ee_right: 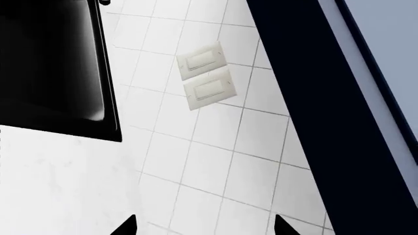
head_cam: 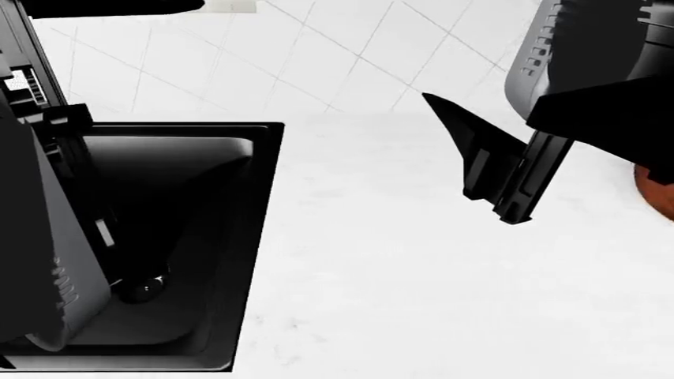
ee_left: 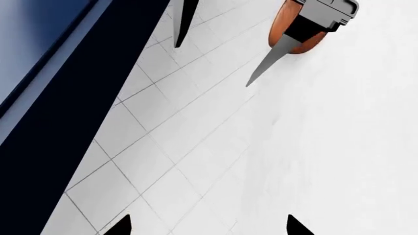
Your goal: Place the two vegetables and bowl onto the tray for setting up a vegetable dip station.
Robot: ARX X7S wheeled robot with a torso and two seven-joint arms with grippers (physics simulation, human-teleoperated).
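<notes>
Reddish-brown wood shows in the left wrist view: the bowl, rounded and smooth, sits on the white, faintly mottled tabletop, partly behind the other arm's grey, blocky tool. The left tool shows only two dark pointed fingertips, set well apart with nothing between them. Glossy square white wall tiles with thin grey grout meet the tabletop beside a broad dark band.

From the head, the right tool hangs over the bare tabletop, black and angular, one finger a sharp wedge; I cannot tell from here how wide it stands. A sliver of the bowl peeks out at the right edge, just past that tool. At the left lies a black sink with smooth rounded walls and a metal drain. Neither vegetables nor tray appear.

The right wrist view shows its two fingertips spread wide, empty, over tiles, two cream rectangular wall switches and the sink's corner.
</notes>
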